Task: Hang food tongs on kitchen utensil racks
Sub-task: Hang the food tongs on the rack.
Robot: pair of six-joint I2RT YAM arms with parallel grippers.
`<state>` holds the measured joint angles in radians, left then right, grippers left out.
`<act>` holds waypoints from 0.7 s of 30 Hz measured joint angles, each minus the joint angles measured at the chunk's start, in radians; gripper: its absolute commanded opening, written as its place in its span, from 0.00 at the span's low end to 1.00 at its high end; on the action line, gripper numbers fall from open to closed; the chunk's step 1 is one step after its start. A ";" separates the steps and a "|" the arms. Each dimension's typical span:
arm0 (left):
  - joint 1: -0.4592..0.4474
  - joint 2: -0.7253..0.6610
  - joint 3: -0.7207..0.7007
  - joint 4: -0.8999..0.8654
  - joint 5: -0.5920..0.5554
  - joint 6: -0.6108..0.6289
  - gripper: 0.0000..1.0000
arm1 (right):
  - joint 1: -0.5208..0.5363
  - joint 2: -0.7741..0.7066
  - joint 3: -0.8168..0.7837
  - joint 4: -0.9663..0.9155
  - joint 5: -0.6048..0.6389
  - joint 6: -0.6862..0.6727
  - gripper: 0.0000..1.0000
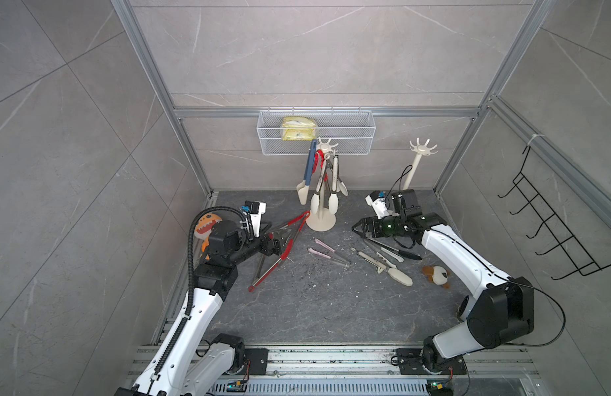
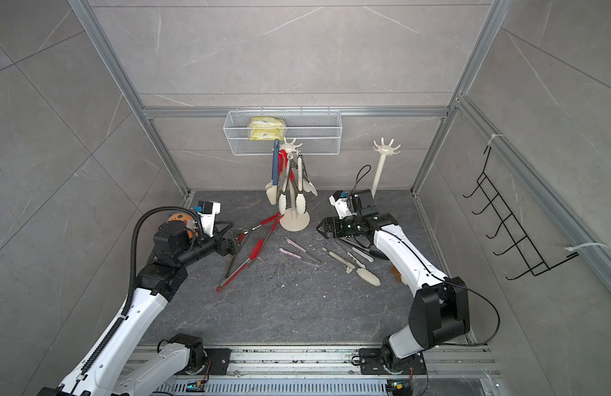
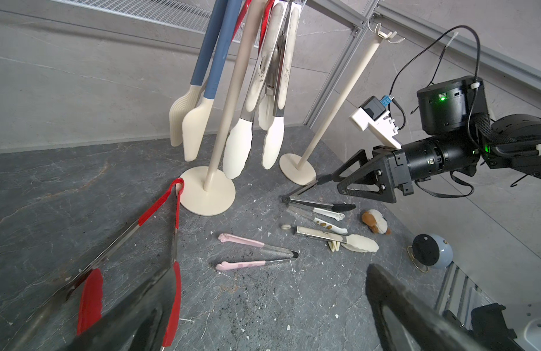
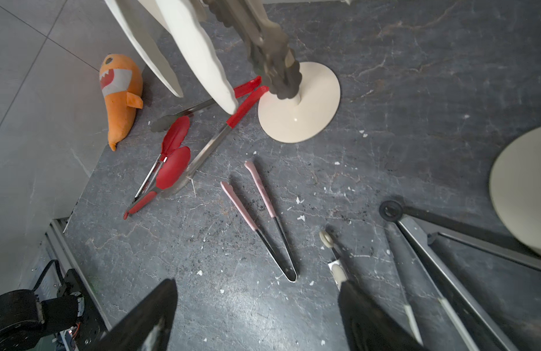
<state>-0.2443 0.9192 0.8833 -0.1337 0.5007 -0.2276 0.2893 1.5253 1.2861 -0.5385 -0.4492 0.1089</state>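
Right arm (image 1: 448,247) outstretched low, fingers (image 3: 359,187) apart

Bare rack (image 1: 414,168) base hidden behind R arm (image 1: 448,250); orange plush (image 1: 205,224) mostly behind L arm (image 1: 225,240).

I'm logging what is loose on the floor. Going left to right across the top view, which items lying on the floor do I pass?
orange plush toy → red tongs → pink tongs → cream tongs → brown plush toy

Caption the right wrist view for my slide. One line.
Open right gripper above the dark floor, pink tongs ahead, red tongs beside the cream rack's base, orange plush by the wall.
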 measured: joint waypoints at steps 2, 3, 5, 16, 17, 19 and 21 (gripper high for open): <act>0.000 0.002 0.000 0.000 0.001 0.000 1.00 | 0.000 -0.002 -0.018 -0.018 0.026 0.004 0.85; 0.000 0.003 0.000 0.000 0.002 0.000 0.99 | 0.000 -0.003 -0.027 -0.028 0.040 0.005 0.85; 0.000 0.005 0.000 0.000 0.003 0.000 1.00 | 0.000 -0.004 -0.047 -0.054 0.071 0.008 0.85; -0.005 0.019 0.001 0.005 0.005 0.000 1.00 | 0.000 -0.003 -0.112 -0.176 0.249 0.044 0.82; -0.005 0.021 0.001 0.005 0.005 0.000 1.00 | 0.000 -0.002 -0.112 -0.180 0.257 0.046 0.82; -0.008 0.022 0.001 0.005 0.005 0.000 1.00 | 0.000 0.005 -0.112 -0.188 0.275 0.046 0.81; -0.010 0.022 0.001 0.006 0.006 0.000 1.00 | 0.000 0.017 -0.112 -0.193 0.288 0.045 0.78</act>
<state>-0.2539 0.9413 0.8841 -0.1276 0.5064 -0.2276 0.2893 1.5425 1.1740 -0.7311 -0.1616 0.1539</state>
